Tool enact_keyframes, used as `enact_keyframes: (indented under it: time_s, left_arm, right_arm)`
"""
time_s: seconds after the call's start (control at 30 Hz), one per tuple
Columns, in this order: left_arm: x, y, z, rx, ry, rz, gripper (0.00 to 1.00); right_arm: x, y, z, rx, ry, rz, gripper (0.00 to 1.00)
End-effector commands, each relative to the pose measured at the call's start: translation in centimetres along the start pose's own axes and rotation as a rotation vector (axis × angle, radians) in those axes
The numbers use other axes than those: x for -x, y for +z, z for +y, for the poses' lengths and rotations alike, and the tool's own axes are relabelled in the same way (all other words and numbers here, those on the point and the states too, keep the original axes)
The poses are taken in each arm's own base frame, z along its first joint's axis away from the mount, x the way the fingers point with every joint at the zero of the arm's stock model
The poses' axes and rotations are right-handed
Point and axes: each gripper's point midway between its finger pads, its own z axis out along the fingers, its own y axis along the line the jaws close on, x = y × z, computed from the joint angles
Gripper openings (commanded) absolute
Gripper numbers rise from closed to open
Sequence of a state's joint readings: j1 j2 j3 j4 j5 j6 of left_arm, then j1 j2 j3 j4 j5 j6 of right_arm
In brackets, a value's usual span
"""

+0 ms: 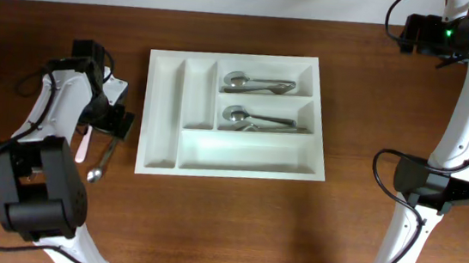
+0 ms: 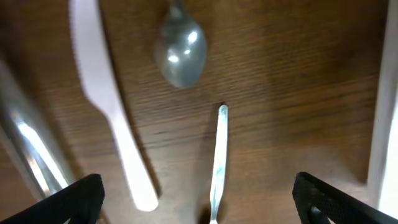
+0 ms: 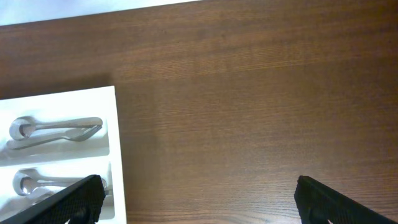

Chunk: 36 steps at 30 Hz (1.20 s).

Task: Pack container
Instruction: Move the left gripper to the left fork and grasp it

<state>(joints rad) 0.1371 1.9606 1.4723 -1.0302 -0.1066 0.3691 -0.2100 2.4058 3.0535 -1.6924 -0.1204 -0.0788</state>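
Steel and slim, the utensil handle (image 2: pixel 217 162) lay centred between the spread left jaws, so a straight drop would best miss the white plastic knife (image 2: pixel 109 106) beside it, the container (image 1: pixel 163 116) sitting just beyond one jaw; the right jaws stood spread.

The big white container (image 1: pixel 231 153) lies flat in the middle of the table, with shiny spoons in two long slots.
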Motion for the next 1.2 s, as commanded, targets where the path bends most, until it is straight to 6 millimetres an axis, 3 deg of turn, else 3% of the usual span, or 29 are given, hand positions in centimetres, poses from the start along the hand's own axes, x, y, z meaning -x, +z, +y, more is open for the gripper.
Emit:
enact_keyframes:
  time_s: [0.0, 0.1, 0.23, 0.37, 0.67, 0.77, 0.83, 0.9, 1.0, 1.17]
  left_arm:
    - [0.0, 2.0, -0.7, -0.05, 0.024, 0.038, 0.98]
    - [-0.7, 3.2, -1.5, -0.088, 0.028, 0.079, 0.84]
    - [-0.9, 3.8, -1.8, -0.096, 0.035, 0.081, 0.75]
    - [-1.3, 4.2, -1.9, -0.099, 0.035, 0.09, 0.73]
    - [-4.7, 7.4, -2.7, -0.123, -0.01, 0.151, 0.7]
    - [-5.4, 8.2, -3.0, -0.125, -0.019, 0.157, 0.54]
    - [-5.6, 8.4, -3.1, -0.126, -0.019, 0.16, 0.27]
    - [-5.6, 8.4, -3.1, -0.125, -0.019, 0.159, 0.11]
    - [-5.4, 8.5, -2.8, -0.113, -0.019, 0.153, 0.02]
    - [-5.2, 8.3, -1.9, -0.066, -0.028, 0.155, 0.02]
  right_arm:
    - [0.0, -0.5, -0.3, -0.005, 0.014, -0.007, 0.99]
    - [0.0, -0.5, -0.3, -0.005, 0.014, -0.007, 0.99]
    - [0.0, -0.5, -0.3, -0.005, 0.014, -0.007, 0.99]
    - [0.0, -0.5, -0.3, -0.005, 0.014, -0.007, 0.99]
    - [0.0, -0.5, -0.3, -0.005, 0.014, -0.007, 0.99]
    - [0.0, -0.5, -0.3, -0.005, 0.014, -0.007, 0.99]
    - [0.0, -0.5, -0.3, -0.005, 0.014, -0.007, 0.99]
    - [0.0, -0.5, -0.3, -0.005, 0.014, -0.007, 0.99]
    - [0.0, -0.5, -0.3, -0.005, 0.014, -0.007, 0.99]
    - [0.0, -0.5, -0.3, -0.005, 0.014, -0.007, 0.99]
